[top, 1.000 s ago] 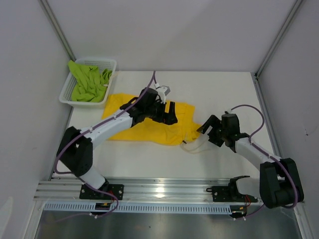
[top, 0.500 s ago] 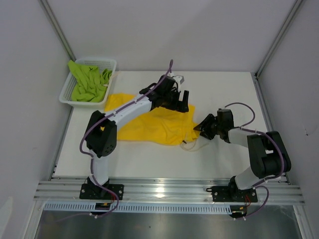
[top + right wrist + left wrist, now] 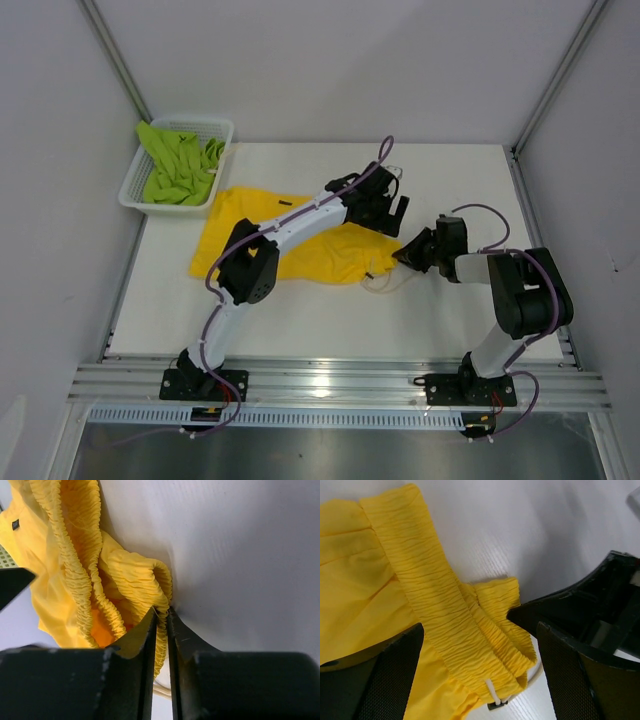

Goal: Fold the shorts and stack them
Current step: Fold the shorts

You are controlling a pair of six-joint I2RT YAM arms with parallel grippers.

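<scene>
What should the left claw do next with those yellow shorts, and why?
Probably close the left gripper on the waistband. Its fingers stand open on either side of the yellow shorts' elastic, while the right gripper is pinched shut on a nearby fold of it. With both holding, the shorts could be spread for folding.

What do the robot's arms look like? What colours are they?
The left arm and the right arm are both made of smooth white tubes joined by chunky, rounded black joints. A thin purple cable loops along each one. The jaws are black, with bumpy, mesh-patterned insides. Black brackets bolt the arms to a silver metal rail.
</scene>
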